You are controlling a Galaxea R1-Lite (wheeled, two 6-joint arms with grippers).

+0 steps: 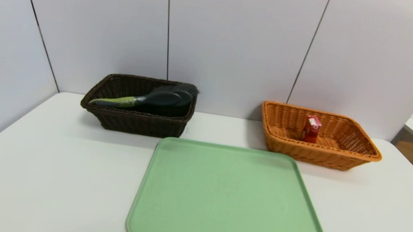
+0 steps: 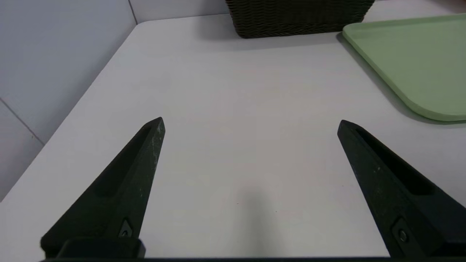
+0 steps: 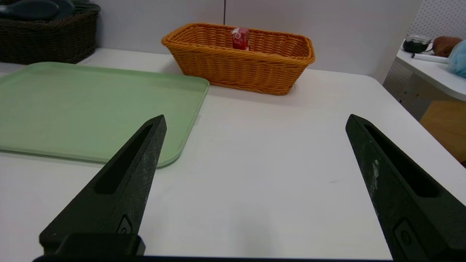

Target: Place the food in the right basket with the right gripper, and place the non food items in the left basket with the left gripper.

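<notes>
Looking down from the head view, we take the green tray (image 1: 232, 202) as our landmark: it lies bare at the middle of the bench (image 1: 38, 172). Behind its left corner sits the left basket (image 1: 136, 120), holding the brush (image 1: 143, 100), whose long axis runs across the basket with the olive handle pointing away from the tray's middle line; a dark item lies beneath it, probably the pouch, though we cannot tell for sure. Behind the tray's right corner sits the right basket (image 1: 318, 151), with the food (image 1: 311, 128) standing upright inside. Neither arm shows in this view.

From the left wrist view, we see the left gripper (image 2: 251, 123) over bare bench to the left of the tray, its jaws spread wide and holding nothing, the dark basket ahead beyond it.

From the right wrist view, the right gripper (image 3: 256, 120) hangs over bare bench to the right of the tray, jaws likewise wide and empty, with the orange basket and the red carton straight ahead, well apart from the tips.

We judge the sorting done: nothing remains on the tray for either arm to reach.
</notes>
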